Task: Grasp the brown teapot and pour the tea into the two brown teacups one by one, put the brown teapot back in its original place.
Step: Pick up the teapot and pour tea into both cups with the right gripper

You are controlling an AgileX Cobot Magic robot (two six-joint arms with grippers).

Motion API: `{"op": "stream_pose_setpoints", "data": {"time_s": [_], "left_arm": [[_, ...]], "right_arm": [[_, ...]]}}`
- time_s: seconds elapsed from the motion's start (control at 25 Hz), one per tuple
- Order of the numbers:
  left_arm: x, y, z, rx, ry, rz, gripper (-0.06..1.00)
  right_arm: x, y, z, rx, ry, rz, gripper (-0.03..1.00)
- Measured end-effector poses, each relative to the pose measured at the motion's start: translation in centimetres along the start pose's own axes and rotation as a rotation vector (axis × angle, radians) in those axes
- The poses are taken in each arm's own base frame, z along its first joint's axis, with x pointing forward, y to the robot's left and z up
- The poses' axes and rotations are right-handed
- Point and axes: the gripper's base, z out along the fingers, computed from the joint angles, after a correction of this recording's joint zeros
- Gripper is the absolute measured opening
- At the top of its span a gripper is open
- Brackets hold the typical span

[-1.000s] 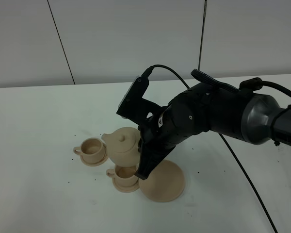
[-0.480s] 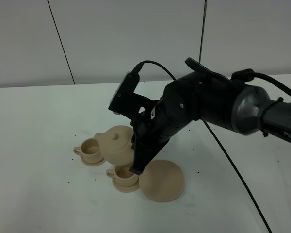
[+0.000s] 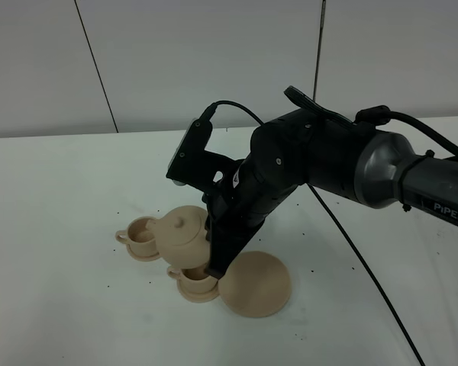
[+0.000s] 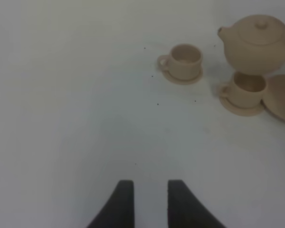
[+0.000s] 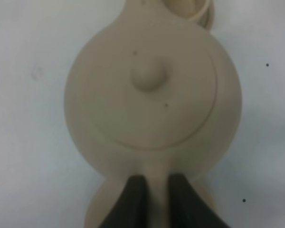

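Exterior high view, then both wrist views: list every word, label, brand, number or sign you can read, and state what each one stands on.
"PiPER": white lettering on the dark forearm of the right arm, at the right edge of the exterior high view.
No other text: the brown teapot, far teacup, near teacup, large saucer and table are plain.
The wrist views show no lettering.

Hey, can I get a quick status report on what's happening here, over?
Right claw shut on brown teapot handle. Left claw empty, idle. Teapot aloft, spout toward far teacup. Nothing blocking.
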Motion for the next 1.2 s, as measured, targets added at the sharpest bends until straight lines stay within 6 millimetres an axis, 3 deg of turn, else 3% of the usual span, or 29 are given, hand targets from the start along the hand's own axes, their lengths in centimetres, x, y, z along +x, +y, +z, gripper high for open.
{"op": "stream_pose_setpoints", "data": {"time_s": [1.2], "left_arm": [[0.0,0.0,0.0,0.000,0.000,0.000,0.24]], "right_arm": [[-1.2,-0.5,-1.3,0.005,-0.016,-0.071,0.10]]}}
